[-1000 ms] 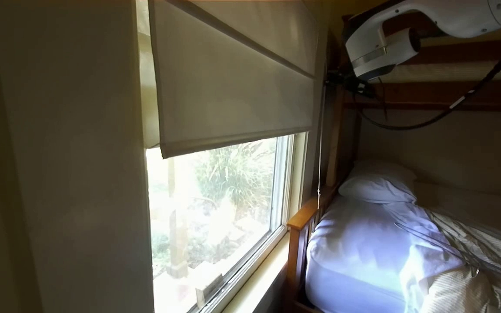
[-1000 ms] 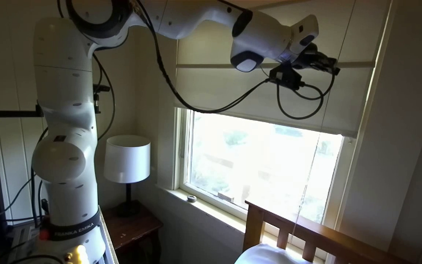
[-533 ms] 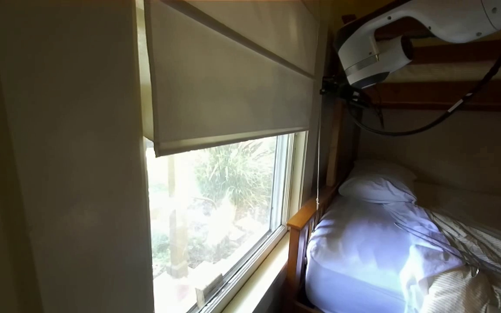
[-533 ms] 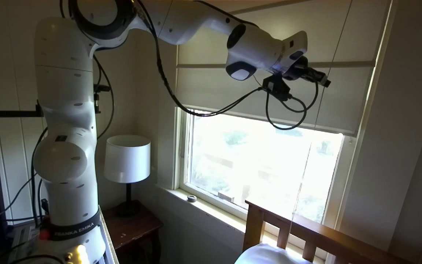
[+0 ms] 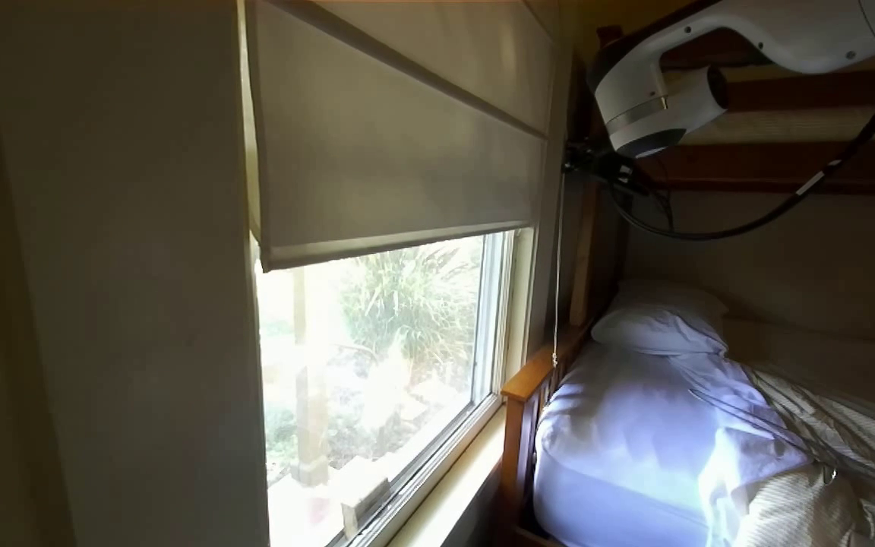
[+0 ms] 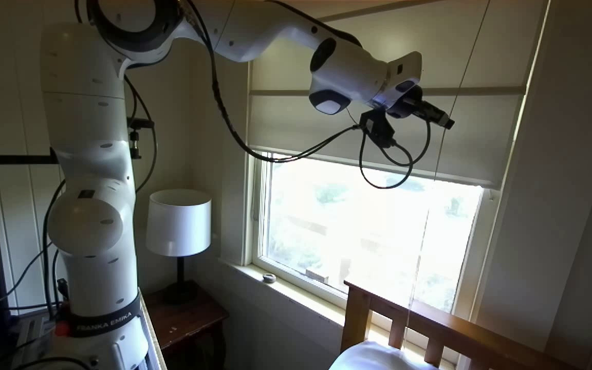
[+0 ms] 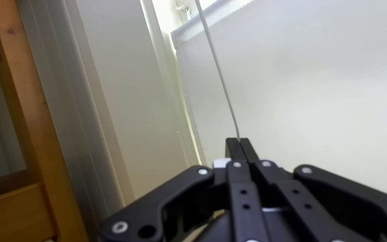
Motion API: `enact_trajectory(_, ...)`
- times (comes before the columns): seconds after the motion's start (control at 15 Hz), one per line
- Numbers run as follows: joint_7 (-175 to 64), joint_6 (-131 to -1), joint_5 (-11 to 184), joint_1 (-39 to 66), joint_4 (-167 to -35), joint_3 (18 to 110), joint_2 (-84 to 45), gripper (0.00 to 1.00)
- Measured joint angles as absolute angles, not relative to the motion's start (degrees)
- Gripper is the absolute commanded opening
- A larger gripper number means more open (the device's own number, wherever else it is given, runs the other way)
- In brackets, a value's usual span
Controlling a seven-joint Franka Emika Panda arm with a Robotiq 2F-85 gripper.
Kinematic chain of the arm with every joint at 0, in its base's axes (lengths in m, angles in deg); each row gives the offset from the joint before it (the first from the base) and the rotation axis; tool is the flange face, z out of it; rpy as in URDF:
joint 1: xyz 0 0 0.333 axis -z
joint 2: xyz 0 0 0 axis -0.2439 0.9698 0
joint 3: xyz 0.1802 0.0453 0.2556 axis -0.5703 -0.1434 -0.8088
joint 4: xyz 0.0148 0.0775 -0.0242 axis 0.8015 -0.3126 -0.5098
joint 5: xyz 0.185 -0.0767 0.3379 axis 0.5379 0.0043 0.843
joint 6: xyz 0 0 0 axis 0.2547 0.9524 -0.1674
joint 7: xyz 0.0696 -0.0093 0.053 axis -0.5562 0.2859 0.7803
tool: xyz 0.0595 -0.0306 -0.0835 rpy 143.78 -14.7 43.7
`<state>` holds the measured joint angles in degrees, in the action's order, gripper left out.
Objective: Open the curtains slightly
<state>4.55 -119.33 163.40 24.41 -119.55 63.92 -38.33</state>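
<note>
The curtains are a wide beige fabric shade (image 5: 399, 167) with horizontal folds, covering the upper window. The shade also shows in an exterior view (image 6: 481, 149) and fills the right of the wrist view (image 7: 297, 84). Its lower edge hangs above the bare lower pane. A thin pale cord (image 7: 219, 69) runs into the gripper (image 7: 239, 139) between its fingertips. My gripper is shut on the cord, in front of the shade near its side edge. In an exterior view, the gripper (image 6: 449, 123) has the cord (image 6: 468, 61) running above and below it.
A wooden bed end (image 5: 517, 456) stands beside the window sill (image 5: 445, 486), with a bed and pillow (image 5: 658, 327) behind. A wooden post (image 7: 29, 84) shows in the wrist view. A white lamp (image 6: 179, 223) stands on a small dark table (image 6: 183, 324). Cables loop below the wrist.
My gripper has moved down and toward the robot's base, with the cord drawn along. The shade's lower edge has risen slightly and its near side has swung closer to the window frame.
</note>
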Motion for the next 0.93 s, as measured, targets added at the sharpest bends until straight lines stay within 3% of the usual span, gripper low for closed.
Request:
enact_trajectory(0.07, 4.5, -119.3, 163.8, 24.3, -120.0, 63.8, -38.8, 0.00)
enact_trajectory(0.13, 4.5, -119.3, 164.2, 24.3, -120.3, 63.8, -39.2, 0.27)
enact_trajectory(0.27, 4.5, -119.2, 165.3, 24.3, -121.2, 63.8, -39.8, 0.34)
enact_trajectory(0.6, 4.5, -120.3, 168.5, 24.9, -133.8, 65.0, -36.1, 0.69)
enact_trajectory(0.87, 2.6, -122.9, 165.5, 25.0, -134.5, 65.6, -33.2, 0.97)
enact_trajectory(0.93, -1.2, -122.9, 160.7, 24.6, -134.4, 65.6, -34.4, 1.00)
